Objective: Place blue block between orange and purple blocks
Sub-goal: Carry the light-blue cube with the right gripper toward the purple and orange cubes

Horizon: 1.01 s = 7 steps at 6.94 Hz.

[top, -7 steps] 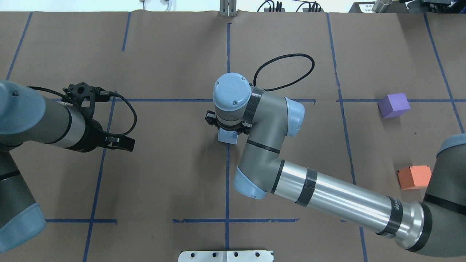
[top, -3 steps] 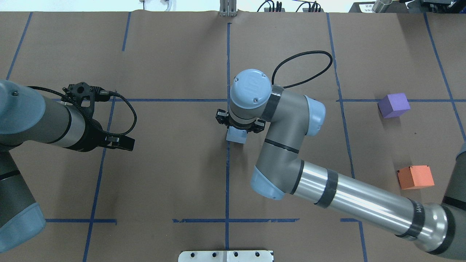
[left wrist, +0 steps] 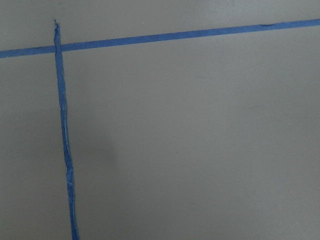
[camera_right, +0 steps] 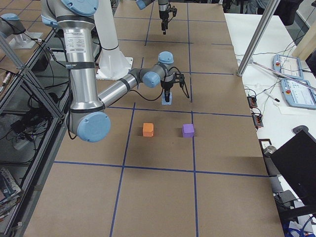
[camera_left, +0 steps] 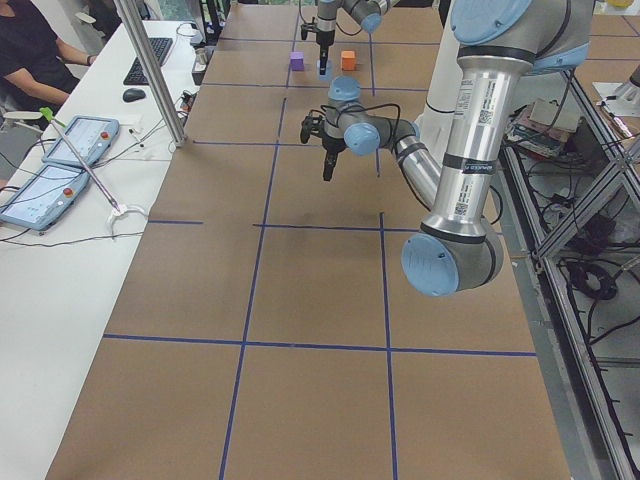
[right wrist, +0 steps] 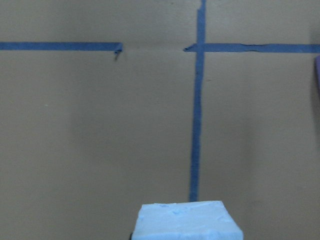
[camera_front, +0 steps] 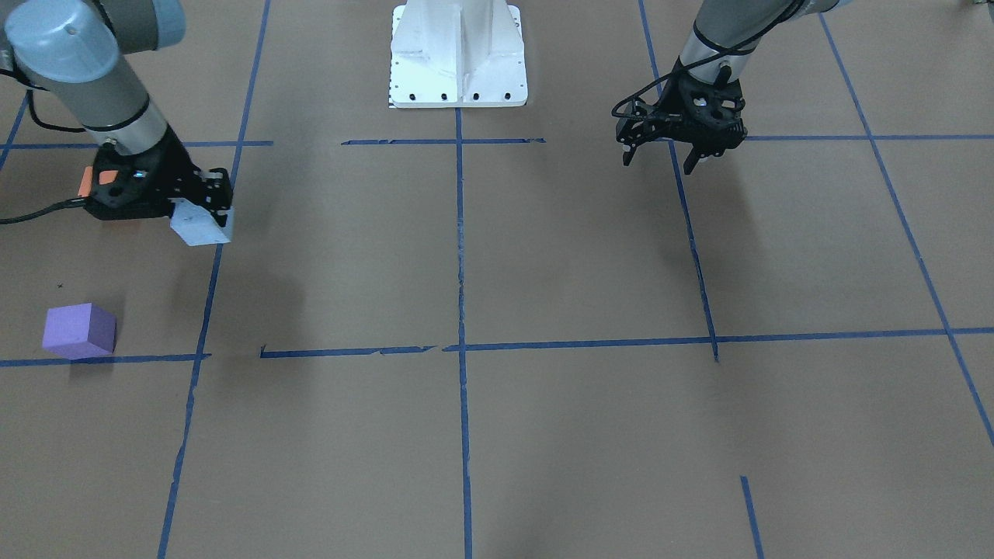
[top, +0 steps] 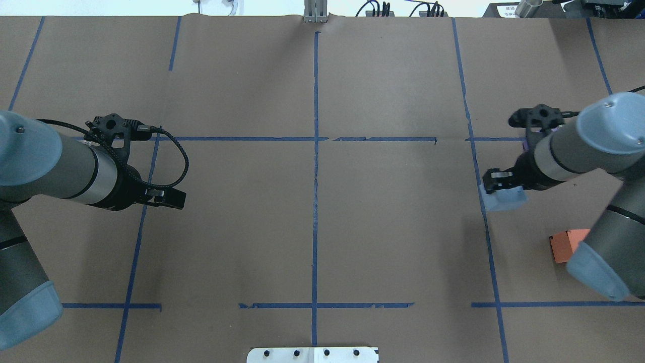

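Note:
My right gripper [top: 501, 182] is shut on the light blue block [top: 505, 198] and holds it above the table, left of the gap between the other two blocks. The block also shows in the front view [camera_front: 200, 225] and at the bottom of the right wrist view [right wrist: 187, 221]. The orange block [top: 563, 245] is partly hidden by my right arm. The purple block [camera_front: 79, 330] sits farther out; in the overhead view my wrist hides nearly all of it. Both show apart in the right exterior view, orange [camera_right: 148, 129] and purple [camera_right: 188, 130]. My left gripper [camera_front: 658, 157] is open and empty over the left half.
The brown paper table is marked with blue tape lines [top: 315, 166]. The white robot base plate [camera_front: 458, 54] is at the near middle edge. A side desk with tablets [camera_left: 70, 150] and a seated person lie beyond the far edge.
My right arm has swung from the table's centre far to the right, carrying the blue block near the orange and purple blocks. The left arm has not moved.

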Available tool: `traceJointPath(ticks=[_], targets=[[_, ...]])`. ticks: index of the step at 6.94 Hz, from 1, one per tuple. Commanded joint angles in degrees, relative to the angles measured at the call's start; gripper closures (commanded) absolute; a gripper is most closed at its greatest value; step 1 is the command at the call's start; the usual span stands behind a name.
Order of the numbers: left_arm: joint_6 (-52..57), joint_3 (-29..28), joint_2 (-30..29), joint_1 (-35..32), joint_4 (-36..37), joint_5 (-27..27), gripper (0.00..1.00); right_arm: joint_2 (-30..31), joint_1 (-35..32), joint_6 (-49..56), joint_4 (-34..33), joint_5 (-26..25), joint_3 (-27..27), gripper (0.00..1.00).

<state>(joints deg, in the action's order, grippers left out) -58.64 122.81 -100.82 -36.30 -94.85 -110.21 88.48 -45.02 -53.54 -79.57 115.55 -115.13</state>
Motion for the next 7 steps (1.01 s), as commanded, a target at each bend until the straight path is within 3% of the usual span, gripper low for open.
traceJointPath(ticks=[1,4,7], targets=[[-0.42,0.23,-0.08,0.09,-0.07,0.00,0.00,8.71,-4.63,8.17,5.11,2.82,1.82,0.95],[-0.51,0.59,-0.08,0.09,0.02,0.09,0.00,7.77,-5.95,8.36,5.21,3.54,7.53,0.94],[-0.51,1.03,0.01,0.09,0.11,0.09,0.00,6.53,-5.96,8.19,5.21,3.46,9.92,0.88]])
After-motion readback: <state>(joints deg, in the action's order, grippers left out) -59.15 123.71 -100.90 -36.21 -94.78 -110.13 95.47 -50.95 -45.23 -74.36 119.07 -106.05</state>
